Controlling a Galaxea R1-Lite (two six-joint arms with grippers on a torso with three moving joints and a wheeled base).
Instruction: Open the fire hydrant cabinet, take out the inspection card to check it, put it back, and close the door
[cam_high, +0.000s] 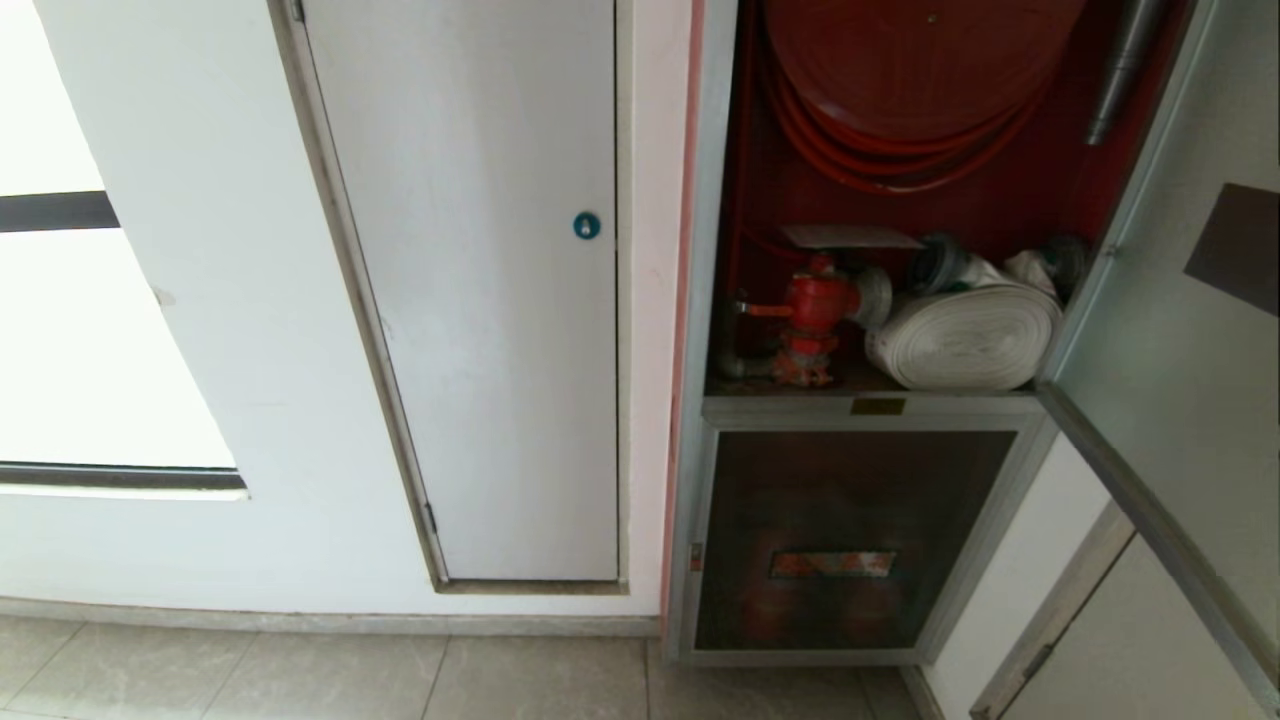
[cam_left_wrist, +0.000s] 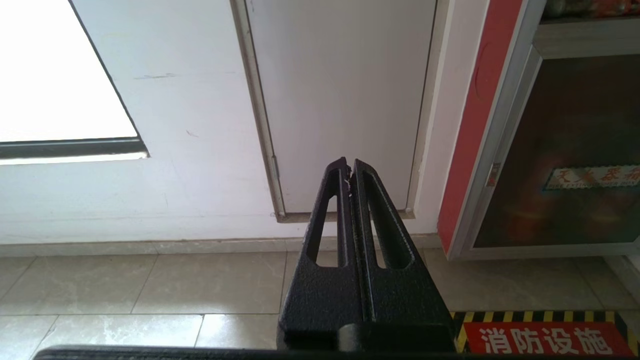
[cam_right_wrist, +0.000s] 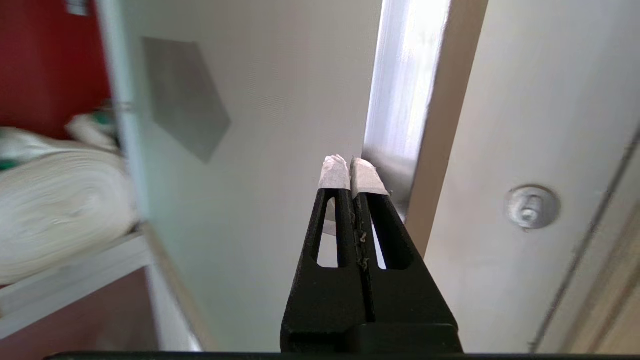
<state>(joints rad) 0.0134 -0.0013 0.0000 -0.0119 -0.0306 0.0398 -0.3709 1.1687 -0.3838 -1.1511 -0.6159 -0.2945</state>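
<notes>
The fire hydrant cabinet (cam_high: 700, 330) stands tall in a silver frame set into the white wall, its upper bay open and red inside. A red hose reel (cam_high: 920, 70) fills the top of that bay. On the shelf below, a white rolled hose (cam_high: 965, 340) lies on its side toward the right edge, and a red valve (cam_high: 815, 310) stands upright near the left edge. The inspection card (cam_high: 850, 237) lies flat just above the valve, its long side running left to right.

The door (cam_high: 1170, 330), frosted glass in an aluminium frame, is swung out to the right, hinged on the cabinet's right edge, its long axis upright; a dark five-sided sticker back (cam_high: 1235, 245) shows through it. Below the shelf is a shorter dark glass panel (cam_high: 850, 540), closed. Left of the cabinet is a plain white door (cam_high: 480, 290) with a blue lock (cam_high: 587, 225).

The right gripper (cam_right_wrist: 348, 165) is clenched on nothing, its taped tips close to the open door's free metal edge. The left gripper (cam_left_wrist: 348, 166) is also clenched and empty, hanging low over the tiled floor (cam_left_wrist: 150, 285).
</notes>
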